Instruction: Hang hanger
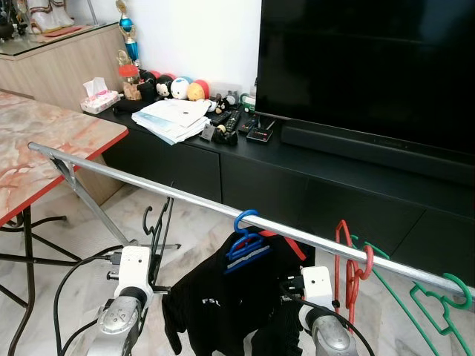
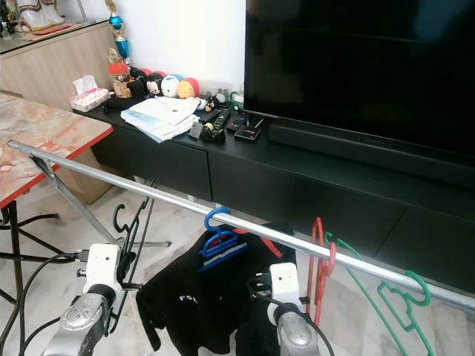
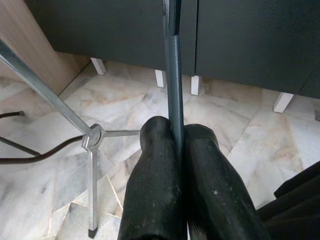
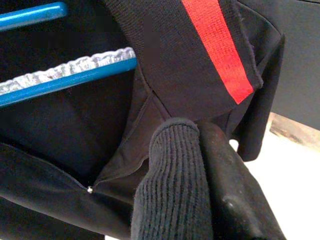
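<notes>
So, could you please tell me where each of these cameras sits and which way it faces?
Left eye view: head camera, looking forward and down at the metal rail, the TV cabinet and both silver arms.
Right eye view: same head, same scene, including the blue hanger.
Left wrist view: along the left pincer, shut on a dark hanger above marble floor.
Right wrist view: along the right pincer, in front of the black shirt; shares the blue hanger.

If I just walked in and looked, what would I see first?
A long silver rail slants across the room, with a black shirt on a blue hanger hooked over it, and a red hanger and a green hanger further along to the right. Behind it stands a big dark TV on a low black cabinet. Low down, the left gripper pinches a thin dark hanger, and the right gripper presses against the shirt.
</notes>
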`<state>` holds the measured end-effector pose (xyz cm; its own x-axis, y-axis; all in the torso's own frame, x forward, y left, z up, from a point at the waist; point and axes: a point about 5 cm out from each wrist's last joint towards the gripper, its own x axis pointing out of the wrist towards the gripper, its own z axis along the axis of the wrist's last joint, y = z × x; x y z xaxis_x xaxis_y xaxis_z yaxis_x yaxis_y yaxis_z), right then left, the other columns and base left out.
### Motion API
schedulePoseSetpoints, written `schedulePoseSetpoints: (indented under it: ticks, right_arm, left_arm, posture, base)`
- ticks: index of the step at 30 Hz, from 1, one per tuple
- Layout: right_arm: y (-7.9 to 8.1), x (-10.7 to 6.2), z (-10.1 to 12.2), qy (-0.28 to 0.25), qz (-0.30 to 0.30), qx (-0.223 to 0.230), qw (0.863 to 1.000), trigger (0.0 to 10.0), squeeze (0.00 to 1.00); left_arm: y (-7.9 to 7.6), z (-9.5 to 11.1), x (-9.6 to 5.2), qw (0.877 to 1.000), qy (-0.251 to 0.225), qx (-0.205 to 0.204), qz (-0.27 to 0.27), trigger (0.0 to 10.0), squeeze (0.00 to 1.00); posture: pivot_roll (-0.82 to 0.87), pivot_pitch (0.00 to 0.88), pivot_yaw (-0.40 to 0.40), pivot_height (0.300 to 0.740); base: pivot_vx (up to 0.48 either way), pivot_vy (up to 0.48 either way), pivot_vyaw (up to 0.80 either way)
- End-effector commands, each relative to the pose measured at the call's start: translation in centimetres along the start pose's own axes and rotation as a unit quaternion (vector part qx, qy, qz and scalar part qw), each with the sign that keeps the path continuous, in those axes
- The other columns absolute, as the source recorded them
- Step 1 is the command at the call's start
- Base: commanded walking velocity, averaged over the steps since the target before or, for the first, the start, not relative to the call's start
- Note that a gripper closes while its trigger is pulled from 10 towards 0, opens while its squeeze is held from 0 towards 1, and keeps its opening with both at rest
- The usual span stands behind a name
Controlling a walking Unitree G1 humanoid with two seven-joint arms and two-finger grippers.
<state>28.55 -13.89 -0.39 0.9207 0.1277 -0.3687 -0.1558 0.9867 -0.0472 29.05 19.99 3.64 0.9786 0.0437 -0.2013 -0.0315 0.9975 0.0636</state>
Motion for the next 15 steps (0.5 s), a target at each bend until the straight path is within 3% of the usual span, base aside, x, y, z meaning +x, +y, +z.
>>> schedulePoseSetpoints:
  ticks: [1, 15]
  right_arm:
    - [0.28, -0.02, 0.12, -0.008, 0.001, 0.004, 1.0, 10.0, 0.0]
    - [0.41, 0.03, 0.36, -0.014, 0.005, 0.002, 1.0, 10.0, 0.0]
  left_arm:
    - [0.28, -0.12, -0.2, 1.0, 0.005, -0.007, 0.009, 10.0, 0.0]
    - [0.14, -0.07, -0.27, 1.0, 0.007, -0.008, 0.008, 10.0, 0.0]
  posture:
    - [0.02, 0.035, 0.069, 0.74]
    - [0.02, 0.033, 0.065, 0.74]
  base:
    - [-0.3, 0.0, 0.0]
    - [-0.318, 0.0, 0.0]
